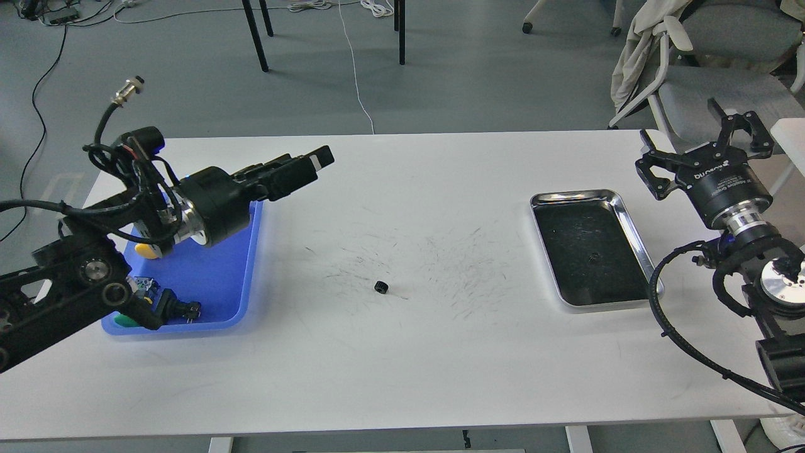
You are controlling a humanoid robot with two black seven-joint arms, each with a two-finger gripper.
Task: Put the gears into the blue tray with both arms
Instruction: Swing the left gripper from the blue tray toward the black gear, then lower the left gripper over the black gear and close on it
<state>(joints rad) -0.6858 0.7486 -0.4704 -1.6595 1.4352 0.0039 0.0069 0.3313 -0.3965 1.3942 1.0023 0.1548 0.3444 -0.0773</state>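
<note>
One small black gear (381, 287) lies on the white table near its middle. The silver tray (575, 195) is empty, with only a small mark on its floor. The blue tray (217, 277) sits at the left, partly covered by my left arm. My left gripper (312, 163) points right, above the tray's far right corner; it is seen side-on and its fingers cannot be told apart. My right gripper (703, 139) hangs open and empty at the table's far right edge, right of the silver tray. Both grippers are well away from the gear.
In the blue tray lie push buttons: a yellow cap (146, 250), a black one (177, 308) and a green one (127, 321). A grey chair (723, 88) with draped cloth stands behind the right table corner. Black cables loop off both arms.
</note>
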